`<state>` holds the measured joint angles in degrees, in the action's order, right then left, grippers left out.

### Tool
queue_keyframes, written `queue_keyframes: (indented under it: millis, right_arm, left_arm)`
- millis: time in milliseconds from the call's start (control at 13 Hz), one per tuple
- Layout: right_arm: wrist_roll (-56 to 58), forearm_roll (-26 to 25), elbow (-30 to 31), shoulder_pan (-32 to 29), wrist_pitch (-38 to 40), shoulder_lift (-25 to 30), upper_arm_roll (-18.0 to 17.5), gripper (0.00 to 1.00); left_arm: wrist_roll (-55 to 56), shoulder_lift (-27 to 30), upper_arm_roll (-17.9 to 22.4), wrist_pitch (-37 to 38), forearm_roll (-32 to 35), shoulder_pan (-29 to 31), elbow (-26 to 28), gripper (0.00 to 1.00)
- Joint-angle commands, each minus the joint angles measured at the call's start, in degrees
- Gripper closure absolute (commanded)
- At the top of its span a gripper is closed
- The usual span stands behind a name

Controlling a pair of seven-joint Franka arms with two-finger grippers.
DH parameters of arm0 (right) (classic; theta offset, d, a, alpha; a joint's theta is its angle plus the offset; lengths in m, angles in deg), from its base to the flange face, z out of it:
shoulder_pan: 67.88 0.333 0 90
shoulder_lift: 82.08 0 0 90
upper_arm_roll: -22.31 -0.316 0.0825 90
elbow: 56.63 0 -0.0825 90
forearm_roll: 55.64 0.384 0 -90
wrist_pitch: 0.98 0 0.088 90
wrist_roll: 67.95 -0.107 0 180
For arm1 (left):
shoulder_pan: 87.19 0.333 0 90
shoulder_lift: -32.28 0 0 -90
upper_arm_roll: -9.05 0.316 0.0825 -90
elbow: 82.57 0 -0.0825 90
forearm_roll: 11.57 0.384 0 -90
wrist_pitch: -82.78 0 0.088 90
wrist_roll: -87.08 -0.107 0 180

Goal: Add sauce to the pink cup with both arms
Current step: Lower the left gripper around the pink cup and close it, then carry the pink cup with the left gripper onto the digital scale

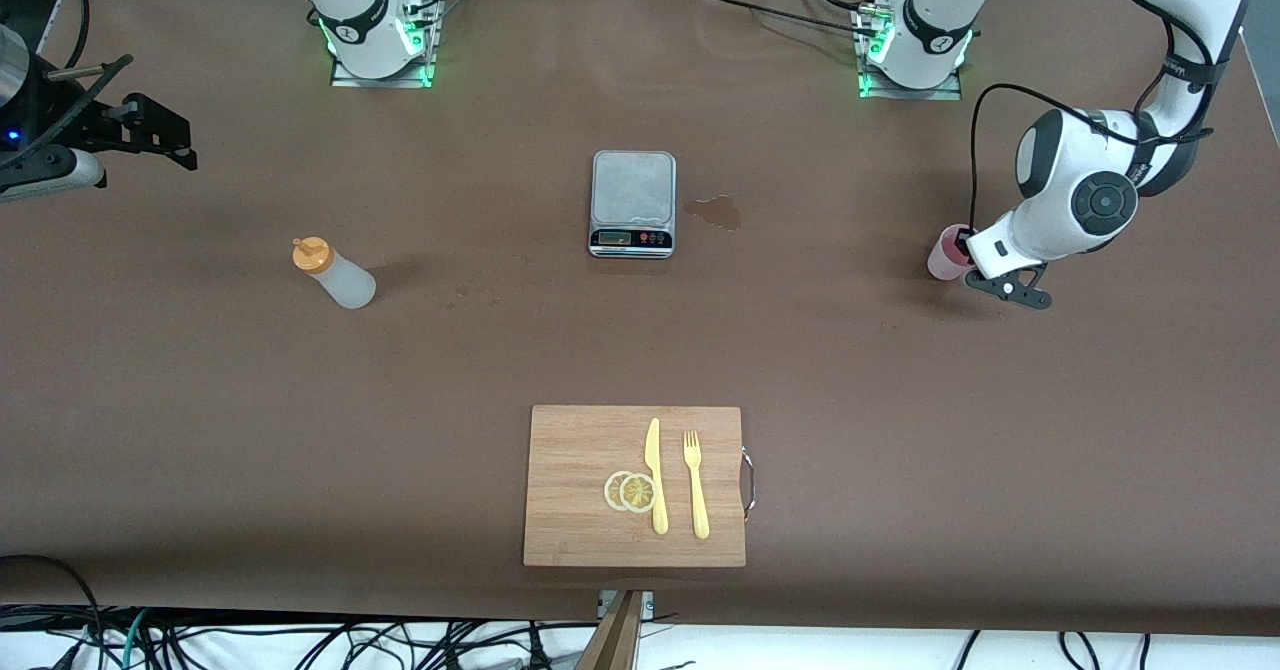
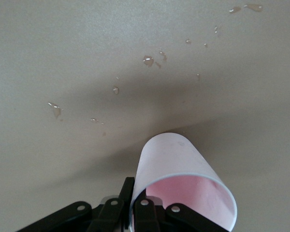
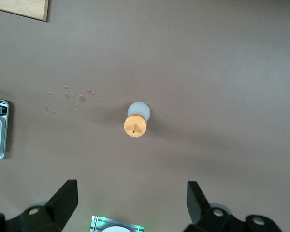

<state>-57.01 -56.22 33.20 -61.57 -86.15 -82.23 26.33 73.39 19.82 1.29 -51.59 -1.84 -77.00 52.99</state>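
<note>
Now pink cup [image 2: 183, 183] in left pincer [image 2: 140, 212]

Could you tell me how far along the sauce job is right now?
Done: left gripper has shut on the cup. In hand: right gripper, open, hangs above the upright sauce bottle. Left: grasping the bottle and adding sauce; the cup looks empty.

A grey kitchen scale [image 1: 632, 204] sits mid-table, a small puddle [image 1: 714, 211] just beside it; nearer the front camera lies a wooden cutting board [image 1: 580, 520] bearing 2 lemon slices [image 1: 630, 491], a yellow knife [image 1: 655, 475] and fork [image 1: 695, 484].
</note>
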Motion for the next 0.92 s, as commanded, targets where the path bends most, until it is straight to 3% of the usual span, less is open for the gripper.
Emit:
queue_keyframes:
  millis: [0, 153, 383, 690, 767, 844]
  right_arm:
    - [-0.73, -0.31, -1.14, 0.10, 0.35, -0.29, -0.07, 0.00]
    - [-0.82, -0.31, -1.14, 0.19, 0.35, -0.29, -0.07, 0.00]
    - [-0.39, -0.48, -1.14, 0.02, 0.35, -0.38, 0.02, 0.00]
    - [-0.91, -0.22, -1.14, 0.19, 0.35, -0.29, -0.07, 0.00]
    - [-0.91, -0.22, -1.14, 0.19, 0.35, -0.29, -0.07, 0.00]
    - [-0.91, -0.13, -1.14, 0.10, 0.35, -0.29, -0.07, 0.00]
  left_arm:
    - [-1.26, 2.43, -1.99, 4.28, -2.78, 0.18, -0.56, 1.00]
    - [-0.56, 5.07, -5.50, 10.68, -3.49, 0.18, -3.09, 1.00]
    - [5.13, 5.35, -13.40, 20.98, -12.77, 0.01, -9.68, 1.00]
    - [32.68, 2.03, -30.79, 21.09, -14.74, -1.22, -14.60, 1.00]
    - [38.32, 0.00, -33.87, 20.22, -14.04, -2.97, -16.88, 1.00]
    - [44.82, -1.84, -34.51, 18.64, -14.12, -6.29, -18.73, 1.00]
